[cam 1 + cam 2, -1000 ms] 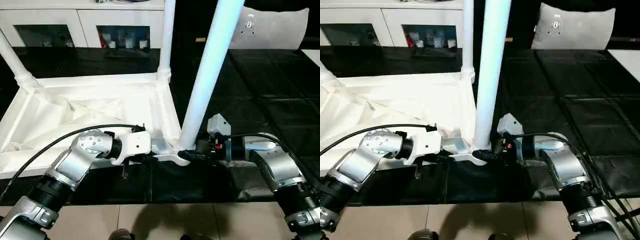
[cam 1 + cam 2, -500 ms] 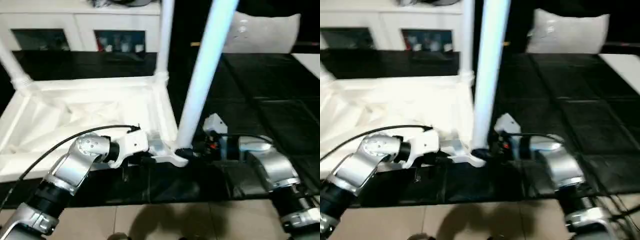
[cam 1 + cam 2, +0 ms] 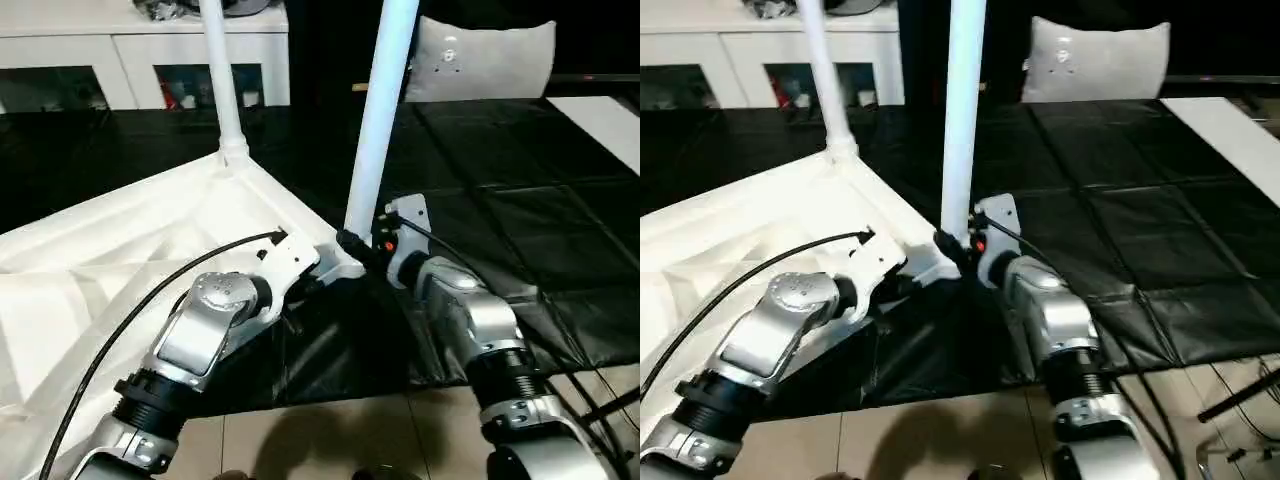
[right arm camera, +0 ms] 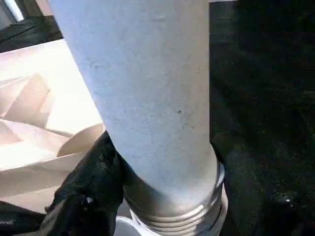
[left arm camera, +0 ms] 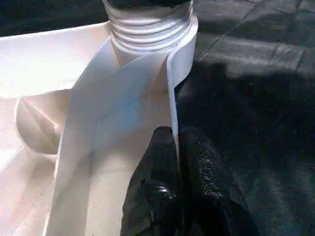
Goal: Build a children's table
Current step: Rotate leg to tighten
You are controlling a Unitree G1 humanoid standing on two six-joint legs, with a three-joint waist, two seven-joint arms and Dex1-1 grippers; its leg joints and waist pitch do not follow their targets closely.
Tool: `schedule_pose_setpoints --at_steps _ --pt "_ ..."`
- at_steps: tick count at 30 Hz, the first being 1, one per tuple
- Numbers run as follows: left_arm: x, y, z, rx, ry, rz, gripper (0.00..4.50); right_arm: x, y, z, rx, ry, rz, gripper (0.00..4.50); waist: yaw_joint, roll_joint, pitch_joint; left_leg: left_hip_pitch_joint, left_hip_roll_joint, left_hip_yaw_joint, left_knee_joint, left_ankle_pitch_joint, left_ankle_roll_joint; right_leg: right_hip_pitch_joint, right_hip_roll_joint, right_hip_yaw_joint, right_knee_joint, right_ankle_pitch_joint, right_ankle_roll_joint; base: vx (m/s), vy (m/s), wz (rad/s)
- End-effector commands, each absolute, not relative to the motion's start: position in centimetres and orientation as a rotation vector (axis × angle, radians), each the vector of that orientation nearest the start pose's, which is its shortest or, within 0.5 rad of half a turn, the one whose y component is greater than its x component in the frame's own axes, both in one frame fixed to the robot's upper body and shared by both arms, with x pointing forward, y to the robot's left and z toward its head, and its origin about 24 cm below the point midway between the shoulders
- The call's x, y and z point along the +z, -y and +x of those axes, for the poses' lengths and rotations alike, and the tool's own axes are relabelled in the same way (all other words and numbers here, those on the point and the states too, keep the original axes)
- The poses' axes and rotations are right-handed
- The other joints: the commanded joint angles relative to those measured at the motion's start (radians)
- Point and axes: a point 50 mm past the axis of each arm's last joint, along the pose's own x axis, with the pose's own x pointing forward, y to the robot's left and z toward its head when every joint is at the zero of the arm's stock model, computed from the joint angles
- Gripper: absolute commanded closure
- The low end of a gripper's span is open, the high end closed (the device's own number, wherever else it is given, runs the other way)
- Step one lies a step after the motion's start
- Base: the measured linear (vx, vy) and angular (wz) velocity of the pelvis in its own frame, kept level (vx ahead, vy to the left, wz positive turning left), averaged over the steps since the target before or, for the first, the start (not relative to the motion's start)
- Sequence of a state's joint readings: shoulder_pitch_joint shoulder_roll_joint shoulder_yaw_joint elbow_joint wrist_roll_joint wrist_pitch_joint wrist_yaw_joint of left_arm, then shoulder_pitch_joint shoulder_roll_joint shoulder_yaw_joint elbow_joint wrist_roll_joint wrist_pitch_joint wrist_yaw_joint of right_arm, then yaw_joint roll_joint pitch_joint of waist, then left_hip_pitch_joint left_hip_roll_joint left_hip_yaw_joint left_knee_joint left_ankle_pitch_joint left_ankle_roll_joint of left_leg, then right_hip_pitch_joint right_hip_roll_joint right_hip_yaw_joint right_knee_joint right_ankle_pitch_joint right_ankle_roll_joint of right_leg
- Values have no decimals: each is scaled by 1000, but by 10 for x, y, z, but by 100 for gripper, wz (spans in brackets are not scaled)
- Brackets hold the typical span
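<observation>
While the white plastic ribbed tabletop (image 3: 120, 260) lies underside-up on the black mat (image 3: 520, 190), two white tube legs show seated: far leg (image 3: 222, 80) and near leg (image 3: 378, 120). Remaining legs: undetermined. My left pincer (image 5: 174, 167) is clamped on the tabletop rim. My right pincer (image 4: 93, 182) grips the near leg above its round corner socket (image 5: 147, 29).

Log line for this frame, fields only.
stage: leg into near corner socket | left gripper: shut on tabletop rim | right gripper: shut on leg base | far leg: upright
</observation>
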State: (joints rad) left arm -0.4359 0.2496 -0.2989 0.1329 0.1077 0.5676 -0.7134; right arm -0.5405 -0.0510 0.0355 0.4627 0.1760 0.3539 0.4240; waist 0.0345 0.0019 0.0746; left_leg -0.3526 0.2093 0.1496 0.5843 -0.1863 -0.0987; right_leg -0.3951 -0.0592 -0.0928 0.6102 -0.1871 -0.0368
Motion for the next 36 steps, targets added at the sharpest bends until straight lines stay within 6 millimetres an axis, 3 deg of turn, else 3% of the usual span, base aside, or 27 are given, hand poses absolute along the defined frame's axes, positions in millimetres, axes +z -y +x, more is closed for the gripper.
schedule_pose_setpoints --at_steps 1,2,3,8,13,18,19,27,32,36 --pt "81 -69 298 -1003 -323 423 450 33 87 327 589 -407 116 199 7 10 -61 -6 13 3 -66 -179 32 51 -72 55 -89 -270 -149 0 0 0" --pt "81 -70 298 -996 -326 427 450 34 86 327 599 -396 125 199 7 10 -60 -5 14 4 -66 -184 32 50 -73 55 -89 -270 -150 0 0 0" --pt "79 -76 300 -974 -333 449 450 37 88 325 647 -350 95 143 9 13 -60 -5 14 4 -67 -198 30 51 -74 55 -90 -270 -153 0 0 0" --pt "74 -87 302 -994 -333 520 450 44 101 320 718 -276 98 112 17 8 -65 -6 15 6 -64 -174 48 53 -74 58 -85 -218 -164 0 0 0" --pt "69 -101 303 -1069 -345 569 450 63 133 311 888 -151 16 59 35 8 -67 -10 16 9 -60 -143 70 56 -72 58 -78 -171 -166 0 0 0" --pt "66 -109 298 -1206 -353 625 450 75 159 301 1038 -161 -61 19 41 6 -69 -10 16 9 -58 -135 84 57 -75 56 -81 -197 -165 0 0 0" --pt "66 -110 297 -1224 -355 635 450 76 161 300 1061 -166 -74 13 44 9 -71 -9 15 9 -56 -136 85 58 -74 55 -80 -198 -166 0 0 0" --pt "62 -118 287 -1461 -392 740 450 82 168 295 1249 -219 -282 4 58 7 -72 -4 19 10 -57 -146 73 54 -76 55 -79 -216 -175 0 0 0" --pt "64 -116 285 -1551 -381 754 450 75 163 289 1358 -288 -288 4 62 7 -76 -6 21 10 -56 -132 79 57 -77 56 -73 -176 -191 0 0 0" --pt "65 -113 283 -1590 -375 746 450 71 161 290 1369 -304 -248 45 65 6 -77 -5 21 10 -55 -130 76 58 -77 56 -70 -167 -203 0 0 0"
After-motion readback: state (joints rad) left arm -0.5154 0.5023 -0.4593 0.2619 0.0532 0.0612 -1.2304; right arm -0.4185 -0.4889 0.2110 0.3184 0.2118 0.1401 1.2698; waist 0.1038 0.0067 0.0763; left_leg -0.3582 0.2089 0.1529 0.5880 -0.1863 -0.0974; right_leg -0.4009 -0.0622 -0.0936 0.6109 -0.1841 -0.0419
